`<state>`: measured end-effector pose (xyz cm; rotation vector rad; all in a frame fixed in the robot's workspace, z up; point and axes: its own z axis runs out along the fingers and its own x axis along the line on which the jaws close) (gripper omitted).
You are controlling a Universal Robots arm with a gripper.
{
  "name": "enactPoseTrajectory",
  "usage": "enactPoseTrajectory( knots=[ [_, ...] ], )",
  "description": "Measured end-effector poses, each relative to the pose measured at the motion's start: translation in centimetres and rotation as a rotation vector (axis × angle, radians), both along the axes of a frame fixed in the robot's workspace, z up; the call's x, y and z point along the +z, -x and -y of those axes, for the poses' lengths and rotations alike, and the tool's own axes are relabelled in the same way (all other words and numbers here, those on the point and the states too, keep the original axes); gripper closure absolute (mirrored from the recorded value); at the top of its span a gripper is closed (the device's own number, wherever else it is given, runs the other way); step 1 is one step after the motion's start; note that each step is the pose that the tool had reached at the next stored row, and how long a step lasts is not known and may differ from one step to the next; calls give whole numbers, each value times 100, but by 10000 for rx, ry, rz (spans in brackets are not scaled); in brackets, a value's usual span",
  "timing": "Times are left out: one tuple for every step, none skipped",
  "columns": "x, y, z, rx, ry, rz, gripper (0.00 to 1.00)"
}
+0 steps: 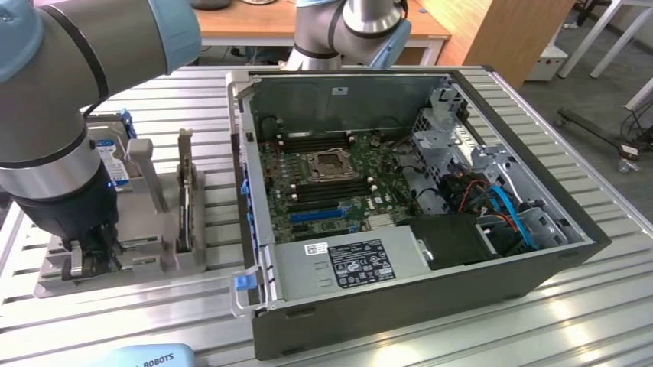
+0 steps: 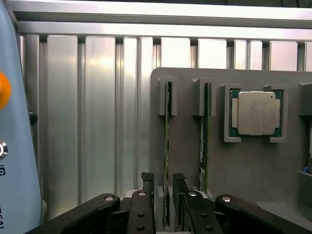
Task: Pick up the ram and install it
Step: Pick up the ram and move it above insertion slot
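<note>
Ram (image 2: 167,141) stands on edge in a slot of the grey holder (image 2: 187,161) on the slatted surface (image 2: 97,122), with a second stick (image 2: 204,141) just beside it and the square processor (image 2: 253,113) in its own recess. We judge the ram light, stiff and thin — but fragile, its small chips easily harmed — so the hold belongs across the two flat faces, square to the board, with gentle pressure. Our pincer (image 2: 163,178) is partly open; its fingers (image 2: 147,181) straddle the ram, one on either side, with a gap at each face — nothing is gripped yet.
</note>
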<state>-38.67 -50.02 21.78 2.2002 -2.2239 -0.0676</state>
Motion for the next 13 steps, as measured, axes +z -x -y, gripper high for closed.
enactPoseTrajectory(
  knots=[
    [-12, 0, 1, 0, 0, 0, 70],
    [-21, 0, 1, 1, -1, -1, 70],
    [-21, 0, 1, 2, 2, -2, 70],
    [-21, 0, 1, 2, 2, -2, 70],
    [-21, 0, 1, 3, 1, -2, 70],
    [-22, 0, 1, 3, 1, -1, 70],
    [-24, -1, 0, 4, -1, 1, 70],
    [-26, -2, -2, 4, -2, 2, 70],
    [-27, -2, -5, 4, -2, 2, 70],
    [-29, -1, -8, 4, -2, 1, 70],
    [-29, 0, -9, 3, 0, 0, 70],
    [-28, 0, -9, 3, 1, -1, 70],
    [-28, 0, -10, 2, 1, -2, 70]
  ],
)
